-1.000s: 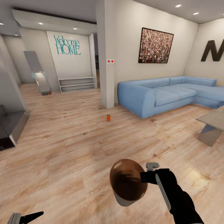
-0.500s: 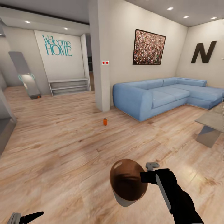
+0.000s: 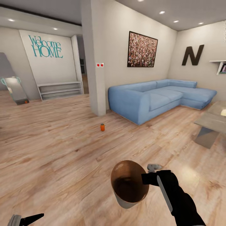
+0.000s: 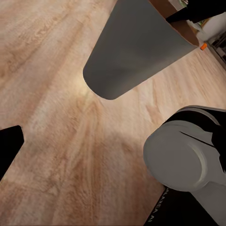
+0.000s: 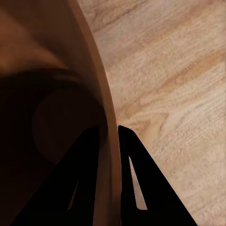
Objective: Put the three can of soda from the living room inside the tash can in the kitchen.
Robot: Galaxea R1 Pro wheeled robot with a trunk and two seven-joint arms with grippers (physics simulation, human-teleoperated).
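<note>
Living room point(image 3: 62, 147) with wood floor, seen from the head camera. Right gripper point(image 3: 145, 179) pinching the rim of the tash can point(image 3: 128, 183), held low in front of the robot with its glossy brown inside facing the camera and its pale outside below. Right wrist view: two black fingers point(image 5: 134, 179) straddling the bin wall point(image 5: 101, 117), one inside the brown bowl, one outside against the floorboards. Left wrist view: grey tapered outside of the tash can point(image 4: 132, 47) above the wood floor, a small orange speck point(image 4: 203, 46) just beyond its edge.

One orange can of soda point(image 3: 102, 127) standing upright on the floor, well ahead of the bin, near the foot of a white pillar point(image 3: 94, 62) and just off the near end of the blue corner sofa point(image 3: 157, 97). Grey low table point(image 3: 208, 125) at the right edge. Framed picture point(image 3: 142, 50) and a large dark letter N point(image 3: 192, 55) on the walls above the sofa. Teal "Welcome HOME" lettering point(image 3: 45, 47) on the far wall, over a low white shelf point(image 3: 59, 89).

Left gripper point(image 3: 31, 218) at the lower left corner of the head view, showing as a dark pointed fingertip; cannot tell whether spread or pressed together.
</note>
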